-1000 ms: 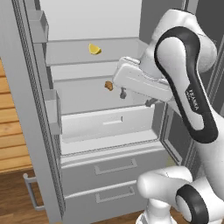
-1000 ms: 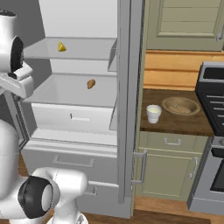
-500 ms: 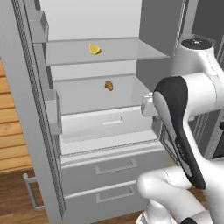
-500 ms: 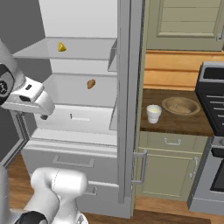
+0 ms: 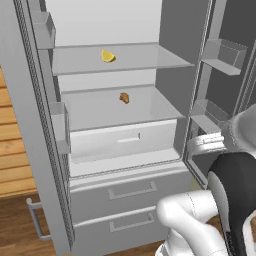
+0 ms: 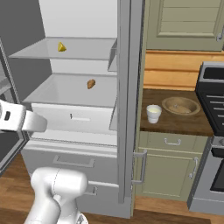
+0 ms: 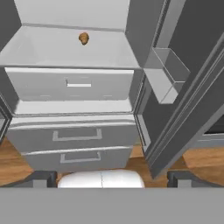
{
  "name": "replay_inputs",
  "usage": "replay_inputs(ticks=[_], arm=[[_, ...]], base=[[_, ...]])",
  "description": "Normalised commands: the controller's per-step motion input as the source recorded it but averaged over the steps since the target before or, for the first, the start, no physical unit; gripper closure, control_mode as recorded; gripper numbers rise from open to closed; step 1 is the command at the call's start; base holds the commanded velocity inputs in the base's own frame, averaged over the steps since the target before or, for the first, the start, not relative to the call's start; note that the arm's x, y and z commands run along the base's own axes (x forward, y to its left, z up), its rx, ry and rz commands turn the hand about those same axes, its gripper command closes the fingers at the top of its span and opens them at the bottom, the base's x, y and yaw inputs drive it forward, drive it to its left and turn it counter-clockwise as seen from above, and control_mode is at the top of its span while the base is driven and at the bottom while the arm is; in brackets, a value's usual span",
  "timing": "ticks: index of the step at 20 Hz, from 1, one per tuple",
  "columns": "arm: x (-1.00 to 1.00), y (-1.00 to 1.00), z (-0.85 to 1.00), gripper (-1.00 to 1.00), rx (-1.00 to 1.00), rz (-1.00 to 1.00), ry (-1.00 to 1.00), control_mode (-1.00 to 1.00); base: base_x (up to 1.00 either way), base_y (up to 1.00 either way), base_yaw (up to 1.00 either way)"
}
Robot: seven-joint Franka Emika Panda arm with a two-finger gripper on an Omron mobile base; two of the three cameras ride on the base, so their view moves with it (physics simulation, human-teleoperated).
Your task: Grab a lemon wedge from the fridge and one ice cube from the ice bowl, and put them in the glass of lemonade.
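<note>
The grey fridge point(image 5: 31, 130) stands with both doors swung wide. The yellow lemon wedge point(image 5: 108, 56) lies on its upper glass shelf point(image 6: 61, 47), alone there. My gripper point(image 7: 111, 178) is open and holds nothing; its dark fingertips point(image 7: 43, 177) sit far apart. It hangs low and back from the shelves, looking at the crisper and freezer drawers. My white hand point(image 5: 206, 144) is near the right door, well below and right of the wedge. On the counter right of the fridge, the glass of lemonade point(image 6: 153, 113) stands beside the ice bowl point(image 6: 180, 105).
A small brown lump point(image 5: 124, 97) sits on the lower shelf point(image 7: 83, 38). Door bins point(image 7: 168, 70) jut from the right door, close to my hand. Below are two handled drawers point(image 7: 75, 134). A dark stove point(image 6: 213, 109) borders the counter on the right.
The arm has pulled back from in front of the lower shelf and swung down to the right, beside the right door. The wedge and the brown lump have not moved.
</note>
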Motion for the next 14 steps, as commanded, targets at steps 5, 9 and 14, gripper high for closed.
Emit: replay_inputs(ticks=[5, 9, 14], arm=[[-0.16, -0.16, 0.52, -1.00, 0.04, 0.11, 0.02, -1.00], [0.08, -0.12, 0.00, -1.00, -0.01, -0.01, 0.04, -1.00], [0.06, -0.14, 0.00, -1.00, 0.00, 0.00, -0.01, -1.00]], base=[[0.00, 0.00, 0.00], [0.00, 0.00, 0.00], [0.00, 0.00, 0.00]])
